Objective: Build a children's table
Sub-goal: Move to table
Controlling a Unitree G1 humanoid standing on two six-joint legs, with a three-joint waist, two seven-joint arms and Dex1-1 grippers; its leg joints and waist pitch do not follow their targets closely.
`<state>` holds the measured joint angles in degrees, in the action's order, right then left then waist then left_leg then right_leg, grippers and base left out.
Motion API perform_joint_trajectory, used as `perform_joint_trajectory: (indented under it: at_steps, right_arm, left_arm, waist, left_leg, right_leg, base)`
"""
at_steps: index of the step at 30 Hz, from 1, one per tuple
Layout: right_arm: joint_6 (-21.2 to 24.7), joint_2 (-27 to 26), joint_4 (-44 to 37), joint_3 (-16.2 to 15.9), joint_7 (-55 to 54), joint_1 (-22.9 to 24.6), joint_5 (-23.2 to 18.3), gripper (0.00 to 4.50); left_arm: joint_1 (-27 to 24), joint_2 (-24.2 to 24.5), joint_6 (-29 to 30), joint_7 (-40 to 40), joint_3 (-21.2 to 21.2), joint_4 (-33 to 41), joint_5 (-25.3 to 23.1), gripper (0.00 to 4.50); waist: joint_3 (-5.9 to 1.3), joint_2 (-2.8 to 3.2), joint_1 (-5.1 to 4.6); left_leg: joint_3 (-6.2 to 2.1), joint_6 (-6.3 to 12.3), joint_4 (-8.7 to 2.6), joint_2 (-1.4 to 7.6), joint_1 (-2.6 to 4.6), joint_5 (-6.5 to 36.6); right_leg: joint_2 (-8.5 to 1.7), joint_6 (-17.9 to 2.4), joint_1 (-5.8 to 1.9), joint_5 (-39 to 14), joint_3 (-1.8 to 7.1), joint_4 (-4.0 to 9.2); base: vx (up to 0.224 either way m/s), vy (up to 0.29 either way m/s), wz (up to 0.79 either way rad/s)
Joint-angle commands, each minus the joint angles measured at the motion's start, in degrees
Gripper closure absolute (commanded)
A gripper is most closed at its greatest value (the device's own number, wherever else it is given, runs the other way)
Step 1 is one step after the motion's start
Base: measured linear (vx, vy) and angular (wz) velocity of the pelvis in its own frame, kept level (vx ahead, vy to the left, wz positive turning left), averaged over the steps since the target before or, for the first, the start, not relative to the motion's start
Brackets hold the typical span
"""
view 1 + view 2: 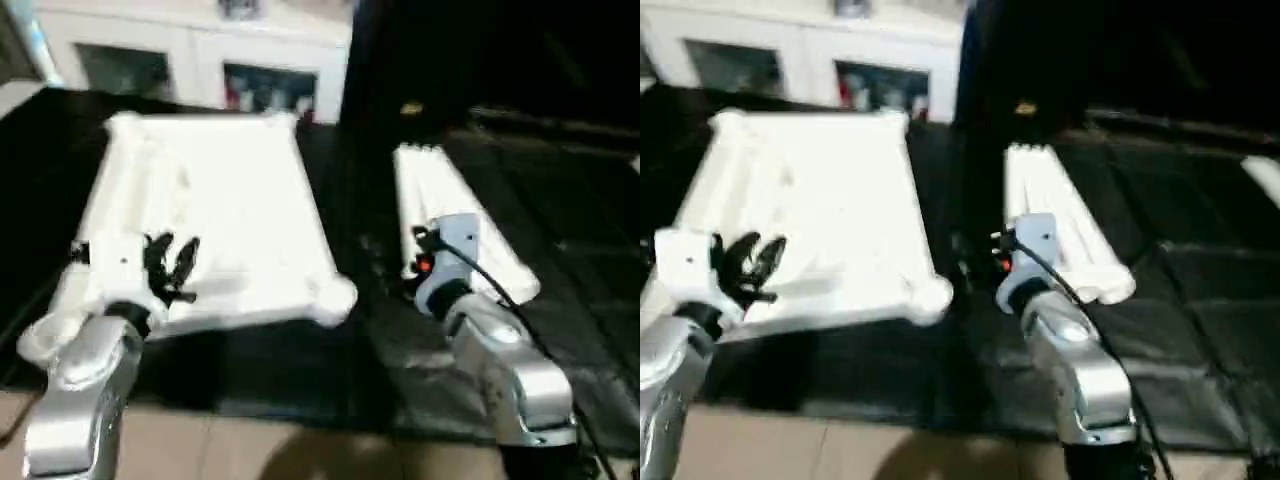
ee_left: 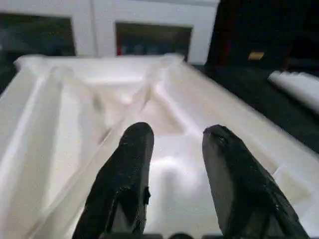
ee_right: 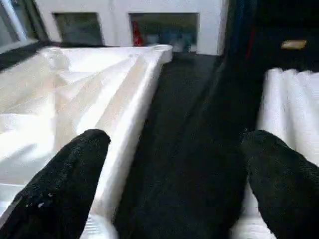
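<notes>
Across the left half of your head view lies the table top [image 1: 215, 215], glossy white plastic turned ribbed side up on black matting [image 1: 560, 250]. Your left gripper [image 1: 172, 265] hovers over its near ribs, partly parted and empty. Right of centre, tapered tubular legs [image 1: 455, 215] lie bundled; your right gripper [image 3: 174, 174] gapes wide, empty.

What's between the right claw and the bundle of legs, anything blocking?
Nothing visible. The right claw stands wide open above the dark mat, between the table top and the legs. The legs lie just beside it, with only bare mat in the gap.
</notes>
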<state>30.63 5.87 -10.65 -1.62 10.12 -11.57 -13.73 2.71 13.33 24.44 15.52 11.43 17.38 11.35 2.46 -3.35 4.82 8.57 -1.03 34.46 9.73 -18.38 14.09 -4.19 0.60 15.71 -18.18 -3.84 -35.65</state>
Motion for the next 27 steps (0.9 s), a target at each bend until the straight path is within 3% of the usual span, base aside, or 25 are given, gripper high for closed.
perform_joint_trajectory:
  at_steps: [1, 2, 3, 4, 5, 6, 7, 8, 9, 10, 11, 12, 13, 14, 15, 16, 17, 18, 19, 20, 21, 23, 24, 25, 27]
  right_arm:
    - [-0.27, 0.25, -0.23, 1.10, 0.06, -0.38, 0.38, 0.00]
    - [-0.37, 0.23, -0.46, 1.14, 0.41, -0.44, 0.23, 0.00]
    - [-0.31, 0.25, -0.55, 1.14, 0.36, -0.48, 0.30, 0.00]
    - [0.17, 0.51, -0.90, 1.11, -0.14, -0.78, 0.96, 0.00]
    - [1.09, 1.02, -1.08, 0.89, -0.20, -0.98, 1.37, 0.00]
    - [1.52, 1.26, -1.16, 0.79, -0.19, -1.06, 1.52, 0.00]
    - [1.05, 1.88, -1.43, 0.49, 0.02, -1.36, 2.02, 0.00]
    - [1.08, 1.90, -1.69, 0.88, -0.12, -1.83, 1.76, 0.00]
    - [1.13, 1.95, -1.76, 1.04, -0.20, -2.03, 1.57, 0.00]
    - [1.70, 2.03, -2.26, 1.71, 0.18, -2.67, 0.22, 0.00]
    - [2.00, 2.02, -2.47, 2.06, 0.57, -2.96, -0.36, 0.00]
    - [2.06, 2.01, -2.51, 2.13, 0.66, -3.03, -0.48, 0.00]
    - [2.71, 1.77, -2.83, 2.91, 0.78, -3.82, -1.31, 0.00]
    - [3.93, 1.58, -2.77, 3.61, 1.15, -4.86, -2.43, 0.00]
    - [5.14, 1.29, -2.40, 4.28, 1.34, -6.08, -3.53, 0.00]
    - [5.63, 1.10, -1.66, 4.61, 0.95, -6.94, -3.70, 0.00]
    - [5.20, 0.76, -0.67, 4.95, -0.02, -7.67, -3.33, 0.00]
    - [4.85, 0.72, 0.12, 4.89, -1.16, -8.23, -2.24, 0.00]
    - [5.25, 0.73, 1.68, 4.84, -2.69, -9.36, -0.97, 0.00]
    - [6.78, 0.70, 2.23, 4.98, -2.35, -9.86, -1.69, 0.00]
    - [7.43, 0.67, 2.54, 5.05, -2.15, -10.14, -2.02, 0.00]
    - [9.81, 0.47, 6.12, 5.15, -1.83, -13.03, -2.10, 0.00]
    - [11.50, 0.38, 11.81, 5.04, -2.73, -17.13, -1.17, 0.00]
    - [12.41, 0.34, 13.74, 5.11, -3.20, -18.48, -0.99, 0.00]
    - [13.38, 0.58, 18.17, 4.63, -3.62, -21.21, -0.17, 0.00]
  left_arm:
    - [0.24, 0.40, 1.27, 0.04, -0.91, 1.40, -0.22, 2.61]
    - [0.28, 0.48, 1.35, 0.02, -0.94, 1.49, -0.20, 2.61]
    - [0.31, 0.57, 1.28, 0.08, -0.97, 1.47, -0.21, 2.61]
    - [0.49, 0.96, 1.08, 0.28, -1.01, 1.30, -0.19, 2.61]
    - [0.59, 1.12, 0.94, 0.32, -0.87, 1.05, -0.07, 2.61]
    - [0.62, 1.18, 0.89, 0.33, -0.79, 0.94, 0.00, 2.61]
    - [0.63, 1.36, 0.82, 0.36, -0.82, 0.81, 0.09, 2.61]
    - [0.67, 1.55, 0.79, 0.45, -1.00, 0.91, -0.02, 2.61]
    - [0.71, 1.60, 0.83, 0.47, -1.08, 0.97, -0.08, 2.61]
    - [0.86, 1.97, 0.88, 0.64, -1.44, 1.11, -0.45, 2.61]
    - [0.95, 2.20, 0.94, 0.67, -1.65, 1.15, -0.59, 2.61]
    - [0.97, 2.25, 0.95, 0.68, -1.70, 1.16, -0.62, 2.61]
    - [1.21, 2.60, 1.13, 0.88, -1.96, 1.24, -0.64, 2.61]
    - [1.66, 3.20, 1.31, 1.38, -2.48, 1.23, -0.76, 2.61]
    - [2.20, 3.98, 1.61, 2.18, -3.11, 1.24, -0.71, 2.61]
    - [2.58, 4.64, 1.85, 2.93, -3.64, 1.25, -0.75, 2.61]
    - [2.79, 5.18, 1.95, 3.83, -4.09, 1.40, -0.53, 2.61]
    - [2.90, 5.63, 2.05, 4.76, -4.48, 1.60, -0.20, 2.61]
    - [3.12, 6.54, 2.24, 6.77, -5.27, 2.06, 0.55, 2.61]
    - [3.30, 7.10, 2.44, 7.62, -5.61, 2.19, 0.75, 2.61]
    - [3.39, 7.41, 2.55, 8.03, -5.79, 2.25, 0.84, 2.61]
    - [4.02, 9.71, 3.19, 10.97, -6.93, 2.51, 1.60, 2.61]
    - [4.79, 12.34, 4.06, 14.14, -8.06, 2.39, 2.44, 2.61]
    - [5.06, 13.26, 4.32, 15.19, -8.44, 2.28, 2.65, 2.61]
    - [5.56, 15.05, 5.15, 17.52, -9.06, 2.15, 3.39, 2.61]
  waist:
    - [-3.15, 0.74, 1.76]
    - [-3.60, 1.17, 1.90]
    - [-3.92, 1.72, 1.18]
    - [-4.55, 2.74, -0.13]
    - [-5.40, 3.19, -1.55]
    - [-6.04, 3.29, -4.55]
    - [-4.66, 2.64, -3.92]
    - [-4.27, 1.42, -3.89]
    - [-3.43, 0.30, -3.42]
    - [-2.35, -1.51, -1.57]
    - [-3.55, -2.08, -0.36]
    - [-3.66, -1.87, 0.00]
    - [-2.96, -1.70, -0.39]
    - [-2.09, -0.39, -0.69]
    - [-2.19, 0.65, -0.95]
    - [-2.39, 2.80, -1.49]
    - [-2.88, 3.31, -2.64]
    - [-3.73, 3.49, -2.48]
    - [-4.30, 3.34, -2.31]
    - [-4.46, 3.25, -1.84]
    - [-4.15, 3.04, -1.63]
    - [-3.40, 2.84, -1.43]
    - [-3.12, 2.68, -1.56]
    - [-2.78, 2.55, -1.65]
    - [-2.06, 2.38, -1.68]
  left_leg:
    - [0.01, 6.90, 0.41, 0.25, -5.41, -0.57]
    - [-0.15, 5.85, -0.40, 0.33, -5.46, -2.96]
    - [-0.13, 4.84, -1.92, 0.16, -4.06, -6.86]
    - [-2.21, 8.01, -2.93, 1.25, 0.97, -12.63]
    - [-4.76, 13.45, -2.56, 2.90, 5.53, -18.82]
    - [-11.65, 27.00, -2.38, 9.19, 13.18, -31.26]
    - [-11.56, 32.33, -2.61, 10.03, 10.78, -35.50]
    - [-8.68, 28.81, -2.97, 5.82, 7.57, -29.10]
    - [-4.81, 23.66, -1.97, 1.48, 5.15, -21.19]
    - [-0.73, 15.95, 0.03, -4.13, 0.72, -2.60]
    - [-2.90, 10.13, 6.59, -3.52, -4.15, 2.50]
    - [-3.45, 6.58, 7.38, -2.69, -5.00, 1.44]
    - [-3.57, 1.32, 7.08, -2.34, -5.53, -1.85]
    - [-3.74, -0.25, 2.89, -0.32, -4.43, -7.18]
    - [-3.80, -0.34, 0.00, 0.40, -4.33, -9.93]
    - [-4.09, 0.94, -4.17, 1.95, -2.82, -7.33]
    - [-4.88, 0.73, -3.50, 2.64, -2.96, -9.81]
    - [-5.63, 2.72, -1.82, 3.52, -0.08, -17.65]
    - [-5.53, 2.49, -0.92, 2.87, -0.45, -28.91]
    - [-5.34, 1.66, -0.59, 2.43, -0.55, -32.51]
    - [-4.63, -0.71, -0.77, 1.94, -0.92, -31.18]
    - [-3.88, -5.15, -2.25, 1.77, -1.90, -16.17]
    - [-3.69, -7.93, -3.18, 1.82, -2.07, -4.52]
    - [-3.39, -8.96, -3.86, 1.71, -1.83, 4.08]
    - [-2.61, -8.38, -4.51, 1.99, -1.52, 11.09]
  right_leg:
    - [-6.76, -10.18, -6.87, -0.47, 5.83, 7.40]
    - [-5.15, -9.44, -7.24, 1.36, 4.81, 6.83]
    - [-1.27, -6.58, -6.39, 8.76, 2.48, 5.03]
    - [1.74, -2.66, -3.53, 15.30, 0.13, 2.01]
    - [2.15, -0.72, 0.26, 15.80, -0.72, -0.91]
    - [-0.47, 3.06, 10.32, -0.86, -0.79, -5.54]
    - [-2.81, 3.92, 11.70, -3.94, 0.95, -6.60]
    - [-3.12, 1.78, 10.76, 3.76, 2.22, -4.64]
    - [-3.00, -0.75, 8.50, 9.01, 2.90, -0.27]
    - [-4.66, -1.95, 2.50, -2.91, 7.10, 5.25]
    - [-10.35, -9.12, -4.09, -9.02, 12.18, 6.28]
    - [-10.29, -11.44, -4.47, -6.85, 11.59, 5.65]
    - [-8.93, -15.35, -3.54, -1.00, 9.43, 5.61]
    - [-8.10, -18.21, -1.21, 2.27, 6.09, 5.77]
    - [-6.26, -17.63, -0.74, 2.89, 4.06, 4.86]
    - [-2.39, -13.24, 0.72, 3.84, 1.90, 3.31]
    - [-0.79, -11.68, 0.85, 8.02, 1.43, 0.91]
    - [-1.38, -10.01, 3.29, 16.31, 1.82, 0.27]
    - [-2.22, -9.74, 3.15, 24.49, 2.41, 0.06]
    - [-2.10, -9.52, 3.02, 26.95, 2.40, 0.06]
    - [-2.13, -9.09, 2.90, 27.12, 2.58, 0.56]
    - [-2.95, -9.31, 1.87, 21.15, 2.71, 1.47]
    - [-3.40, -9.79, 1.44, 15.22, 2.94, 1.83]
    - [-3.64, -10.40, 1.67, 8.15, 3.22, 2.29]
    - [-4.09, -10.86, 2.24, -2.19, 3.76, 3.28]
  base:
    - [0.148, -0.040, -0.03]
    - [0.148, -0.040, -0.03]
    - [0.131, -0.007, -0.03]
    - [0.199, -0.042, 0.01]
    - [0.199, -0.042, 0.01]
    - [0.208, -0.083, -0.10]
    - [0.109, -0.086, -0.24]
    - [0.109, -0.086, -0.24]
    - [0.061, -0.073, -0.22]
    - [0.055, -0.045, -0.01]
    - [0.055, -0.045, -0.01]
    - [0.065, -0.038, 0.01]
    - [0.076, -0.029, -0.11]
    - [0.076, -0.029, -0.11]
    - [0.066, -0.003, -0.11]
    - [0.067, 0.057, -0.15]
    - [0.067, 0.057, -0.15]
    - [0.114, 0.064, -0.02]
    - [0.094, 0.032, 0.05]
    - [0.094, 0.032, 0.05]
    - [0.000, 0.000, 0.00]
    - [0.000, 0.000, 0.00]
    - [-0.056, 0.004, -0.02]
    - [-0.081, -0.018, 0.01]
    - [-0.081, -0.027, 0.02]
